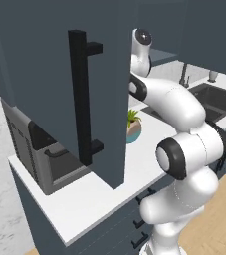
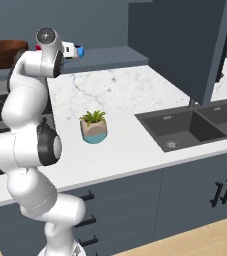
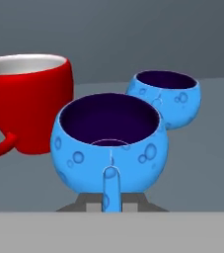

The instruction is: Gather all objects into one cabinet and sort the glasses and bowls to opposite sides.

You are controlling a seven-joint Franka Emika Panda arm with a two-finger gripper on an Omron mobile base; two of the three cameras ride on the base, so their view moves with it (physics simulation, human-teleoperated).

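In the hand view my gripper (image 3: 111, 203) is shut on the small handle of a glossy blue bowl (image 3: 108, 143), which is right in front of the hand. A red cup (image 3: 27, 106) stands close on its left. A second blue bowl (image 3: 165, 99) sits behind it to the right. In the right base view the gripper (image 2: 74, 50) reaches onto the open cabinet's shelf (image 2: 112, 56), with the blue bowl (image 2: 80, 51) at its tip. The wide wooden bowl (image 2: 4, 52) rests on the shelf further left. The cabinet door (image 1: 45, 84) hangs open.
A potted plant (image 2: 94, 127) stands on the white counter (image 2: 130, 145) below the shelf. A dark sink (image 2: 185, 127) lies to the right. A toaster oven (image 1: 35, 149) sits under the open door, whose black bar handle (image 1: 79, 94) faces the base.
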